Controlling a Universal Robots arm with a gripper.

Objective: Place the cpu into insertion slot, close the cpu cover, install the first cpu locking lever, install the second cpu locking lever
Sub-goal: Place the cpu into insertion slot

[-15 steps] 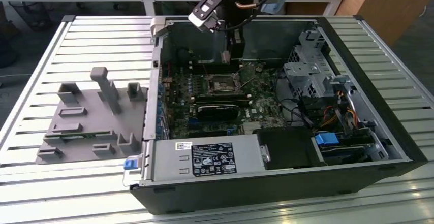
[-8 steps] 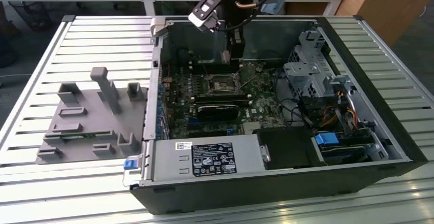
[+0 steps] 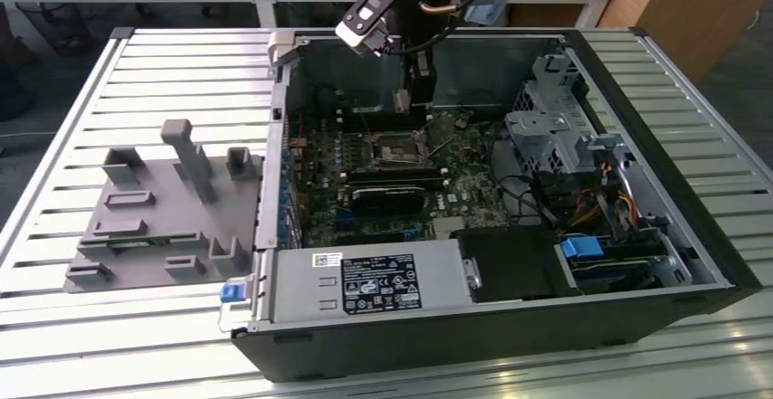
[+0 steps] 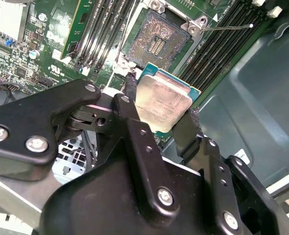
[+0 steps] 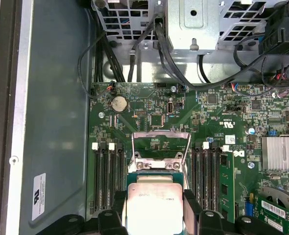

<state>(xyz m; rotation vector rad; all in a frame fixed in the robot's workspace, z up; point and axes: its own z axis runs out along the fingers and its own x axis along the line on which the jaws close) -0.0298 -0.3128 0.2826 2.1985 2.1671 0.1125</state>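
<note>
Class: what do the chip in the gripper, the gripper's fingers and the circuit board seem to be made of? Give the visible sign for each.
The cpu: likely a metal lid, pale silvery-beige with a dull sheen, on a green base. The fingers of the gripper: matte black, painted metal or hard plastic; screws show. The circuit board: green lacquered laminate, probably fibreglass, with soldered parts.

Even, bright light fills the exterior view, and glare whitens the slatted table [image 3: 85,336] toward seven o'clock, while the inside of the computer case [image 3: 483,336] lies in shade. In the second wrist view the cpu [image 4: 163,100] shows a soft sheen on its metal face, and the gripper [image 4: 159,108] is near-black, its screws glinting.
</note>
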